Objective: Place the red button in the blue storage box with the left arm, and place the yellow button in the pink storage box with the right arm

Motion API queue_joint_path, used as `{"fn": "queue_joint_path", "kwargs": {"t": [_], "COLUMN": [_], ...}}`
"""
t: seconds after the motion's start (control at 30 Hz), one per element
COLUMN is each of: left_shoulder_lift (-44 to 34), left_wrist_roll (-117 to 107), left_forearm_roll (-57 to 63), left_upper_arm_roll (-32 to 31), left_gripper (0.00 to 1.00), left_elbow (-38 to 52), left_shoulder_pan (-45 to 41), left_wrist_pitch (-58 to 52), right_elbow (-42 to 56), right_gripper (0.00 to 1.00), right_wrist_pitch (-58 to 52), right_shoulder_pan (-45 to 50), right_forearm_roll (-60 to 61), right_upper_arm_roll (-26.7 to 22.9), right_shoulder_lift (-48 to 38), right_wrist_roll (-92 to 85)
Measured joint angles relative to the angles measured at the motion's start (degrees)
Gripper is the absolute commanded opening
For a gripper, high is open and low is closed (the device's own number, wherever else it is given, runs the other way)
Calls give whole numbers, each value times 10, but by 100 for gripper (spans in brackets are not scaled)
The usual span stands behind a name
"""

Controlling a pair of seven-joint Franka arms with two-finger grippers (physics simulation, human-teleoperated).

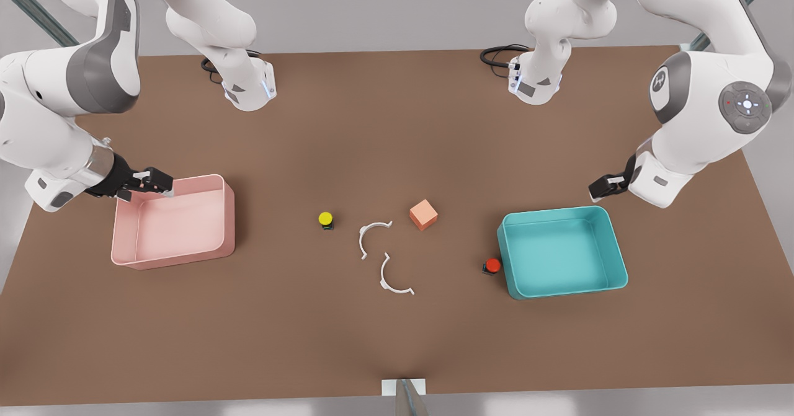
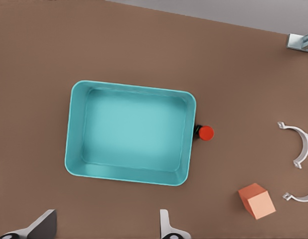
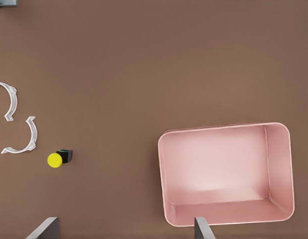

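Note:
The red button lies on the table touching the outer wall of the empty blue storage box, on the side toward the table's middle; the left wrist view shows the red button against the blue storage box. The yellow button sits alone mid-table, well apart from the empty pink storage box. My left gripper hovers open behind the blue box at the front view's right. My right gripper hangs open over the pink box's back corner. The right wrist view holds the yellow button and the pink storage box.
An orange cube and two white curved clips lie between the two buttons. Both arm bases stand at the table's far edge. A small metal post sits at the near edge.

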Motion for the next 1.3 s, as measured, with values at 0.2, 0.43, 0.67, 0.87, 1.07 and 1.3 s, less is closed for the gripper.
{"fn": "queue_joint_path", "kwargs": {"t": [0.2,0.43,0.67,0.87,1.07,1.3], "left_shoulder_lift": [56,198,261,303,328,356], "left_wrist_roll": [-57,-383,-686,-891,-1036,-1152], "left_forearm_roll": [-1,16,19,19,22,25], "left_upper_arm_roll": [-4,2,17,25,29,30], "left_gripper": [100,100,100,100,100,97], "left_elbow": [-2,-8,-10,-33,-32,-29], "left_shoulder_pan": [-116,-195,-194,-189,-176,-175], "left_wrist_pitch": [37,222,301,324,337,354], "right_elbow": [0,0,-52,-232,-253,-322], "right_gripper": [100,100,100,100,100,100], "right_wrist_pitch": [-1,-1,72,254,397,484], "right_shoulder_pan": [-1,-2,146,189,222,223], "right_forearm_roll": [0,0,-39,-49,-79,-103], "right_upper_arm_roll": [0,0,12,74,78,79], "right_shoulder_lift": [0,0,86,110,167,165], "right_wrist_roll": [-1,-1,33,109,189,262]}}
